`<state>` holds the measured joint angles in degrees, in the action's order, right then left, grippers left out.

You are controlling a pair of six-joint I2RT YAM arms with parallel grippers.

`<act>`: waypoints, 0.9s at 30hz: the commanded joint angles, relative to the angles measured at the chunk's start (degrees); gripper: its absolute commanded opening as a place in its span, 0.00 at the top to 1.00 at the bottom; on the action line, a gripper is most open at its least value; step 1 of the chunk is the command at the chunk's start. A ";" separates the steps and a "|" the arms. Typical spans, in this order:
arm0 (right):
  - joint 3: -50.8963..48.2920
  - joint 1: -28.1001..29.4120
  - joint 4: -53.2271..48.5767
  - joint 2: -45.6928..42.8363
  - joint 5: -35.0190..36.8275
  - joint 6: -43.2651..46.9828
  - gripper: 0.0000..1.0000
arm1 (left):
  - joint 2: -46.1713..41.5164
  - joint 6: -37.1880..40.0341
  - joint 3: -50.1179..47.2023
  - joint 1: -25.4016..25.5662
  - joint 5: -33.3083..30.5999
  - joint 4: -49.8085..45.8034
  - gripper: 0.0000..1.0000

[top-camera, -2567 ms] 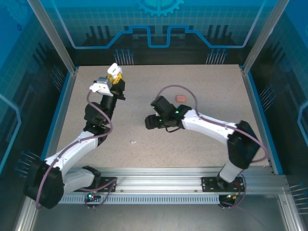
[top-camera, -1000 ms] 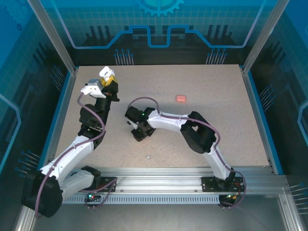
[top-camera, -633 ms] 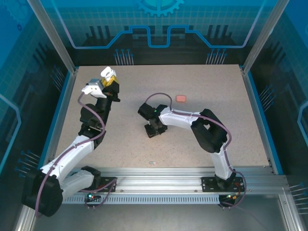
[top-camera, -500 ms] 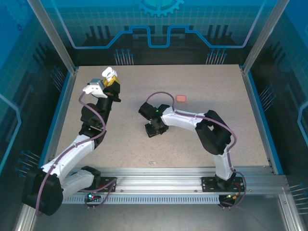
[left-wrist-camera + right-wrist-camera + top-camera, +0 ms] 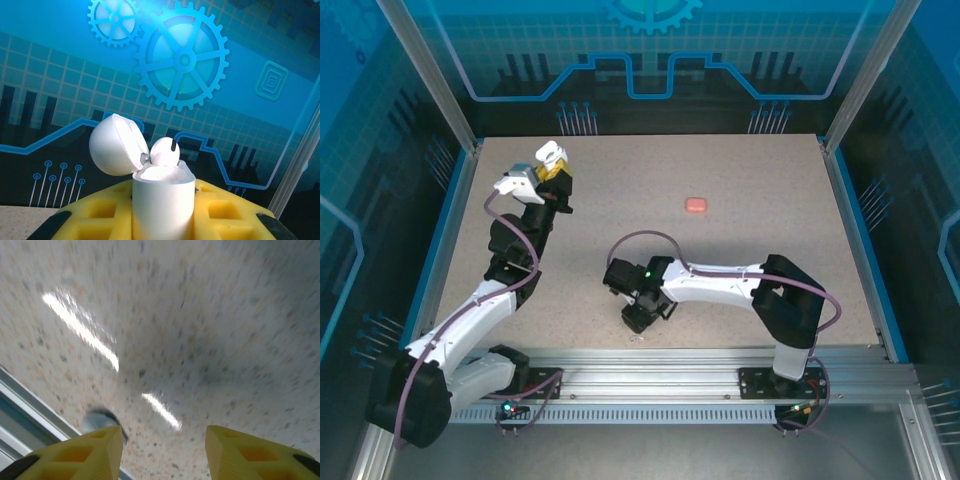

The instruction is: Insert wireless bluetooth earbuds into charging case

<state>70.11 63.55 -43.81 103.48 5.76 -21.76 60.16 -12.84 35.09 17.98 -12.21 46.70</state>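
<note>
My left gripper (image 5: 552,168) is raised over the far left of the table, shut on a white charging case (image 5: 163,200). The case stands upright between the yellow fingers (image 5: 90,220) with its lid (image 5: 117,145) flipped open. One white earbud (image 5: 165,151) sits in it, head sticking out. My right gripper (image 5: 635,318) hangs low near the table's front edge, open, with bare tabletop between its yellow fingertips (image 5: 164,429). A small pale rounded thing (image 5: 100,420) lies blurred beside its left finger; I cannot tell whether it is an earbud.
A salmon-pink case (image 5: 696,204) lies shut on the far middle of the speckled table (image 5: 770,230). The aluminium front rail (image 5: 650,360) runs just in front of the right gripper. Blue walls close in the sides and back.
The right arm swung from the table's middle toward the near edge and its jaws narrowed. The left arm kept the case up, shifting only slightly.
</note>
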 commanded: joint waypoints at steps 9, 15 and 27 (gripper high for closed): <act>-0.26 4.00 -0.32 -0.23 -3.61 2.40 0.51 | -0.22 -1.57 2.04 -0.27 1.31 0.27 1.00; 0.56 5.22 -0.53 1.92 -4.37 3.25 0.51 | 0.04 -1.59 2.25 -0.09 1.13 0.35 1.00; 3.85 5.32 0.14 6.47 -5.19 3.63 0.53 | 0.40 -1.32 2.25 0.30 0.89 0.68 1.00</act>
<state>72.51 68.23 -43.27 108.73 1.85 -18.98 60.42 -13.63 35.20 18.06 -11.90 46.24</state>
